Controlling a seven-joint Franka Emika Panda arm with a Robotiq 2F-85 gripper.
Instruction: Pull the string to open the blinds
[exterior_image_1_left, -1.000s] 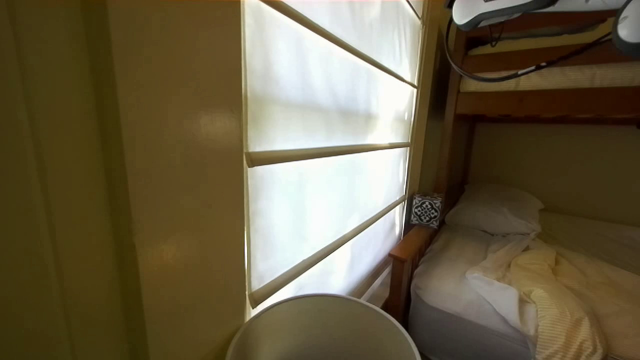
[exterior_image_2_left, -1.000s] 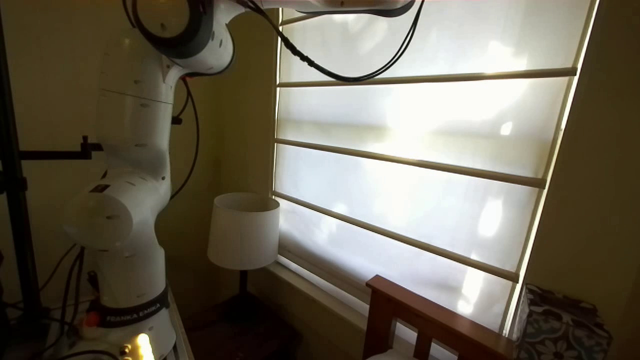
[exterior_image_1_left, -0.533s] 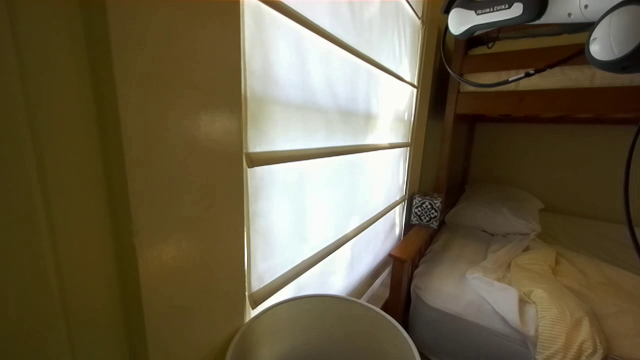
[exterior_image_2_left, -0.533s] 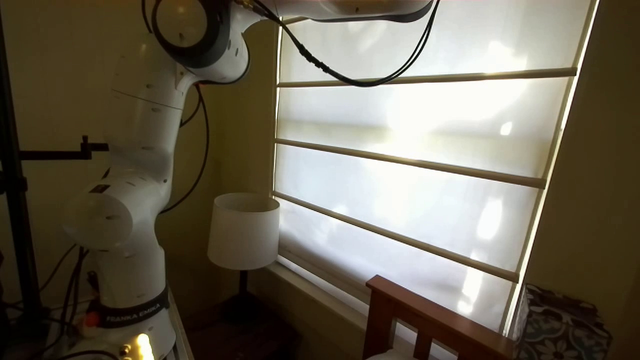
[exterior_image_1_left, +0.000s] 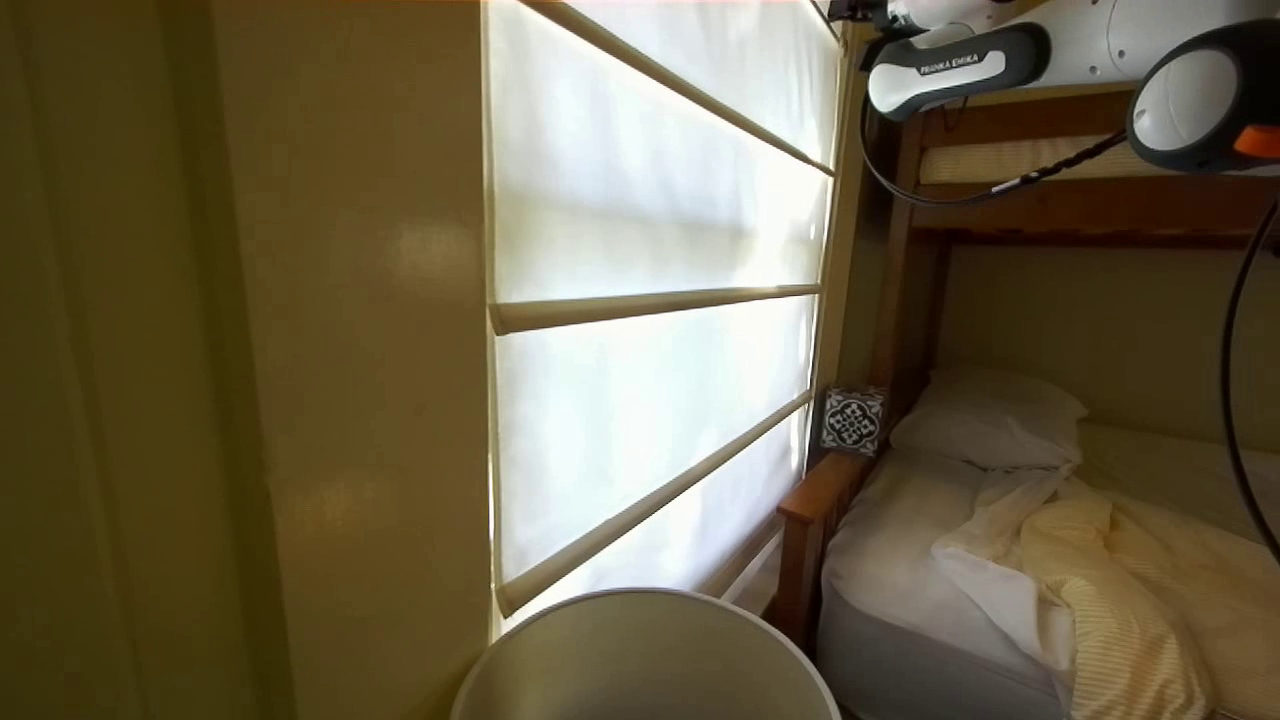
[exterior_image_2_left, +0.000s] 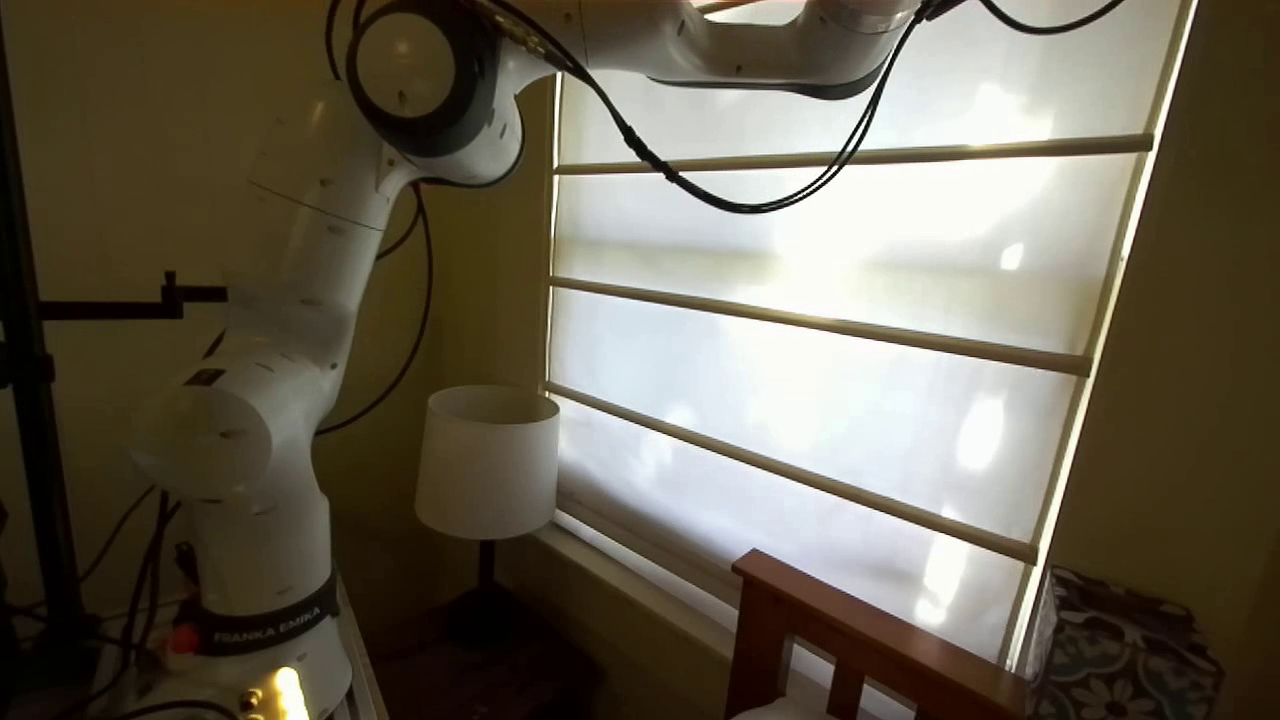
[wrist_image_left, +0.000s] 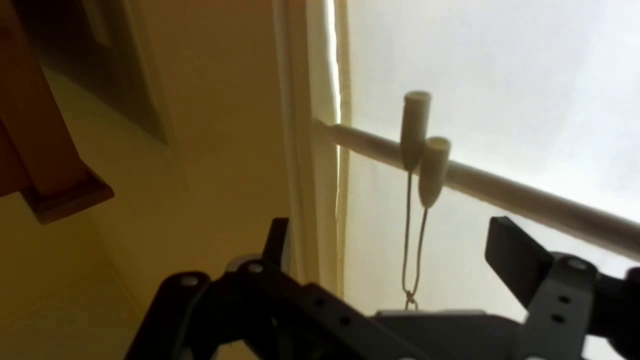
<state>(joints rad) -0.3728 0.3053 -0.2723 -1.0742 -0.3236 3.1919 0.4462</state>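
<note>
Robotiq gripper (wrist_image_left: 392, 245): fingers standing wide apart, both tips in clear sight of the wrist view. Items about it, left to right, as found. Far to its left, well apart, is a brown wooden post (wrist_image_left: 45, 115) with a wider cap. Nearer comes a tan wall (wrist_image_left: 215, 110), then the window trim (wrist_image_left: 297, 150), which passes just beside the left-hand finger (wrist_image_left: 276, 240) as seen. Ahead of the gripper, filling most of the gap between the fingers and extending past the right-hand finger (wrist_image_left: 515, 260), are the blinds (wrist_image_left: 500, 90) — a cream-white fabric Roman shade, bright light showing along its left edge. The pull string (wrist_image_left: 407, 225) lies between the two fingers in view, clear of both; its depth from them cannot be told. It shows as two strands meeting at a knot (wrist_image_left: 410, 298) close to the gripper body, each carrying a pale tapered cord pull (wrist_image_left: 434, 172); the two pulls overlap in view. A rib (wrist_image_left: 530, 202) of the shade crosses behind the pulls and runs off right.

Both exterior views show the blinds hanging lowered, panels spread. In an exterior view, with the gripper end of the Franka arm (exterior_image_1_left: 1090, 50) at the top edge, a lampshade (exterior_image_1_left: 645, 670) sits well below and left, a patterned box (exterior_image_1_left: 852, 422) below, and a bunk bed (exterior_image_1_left: 1060, 205) below and right — pillow (exterior_image_1_left: 985, 415) and bedding (exterior_image_1_left: 1110, 590) on its lower bunk.
</note>
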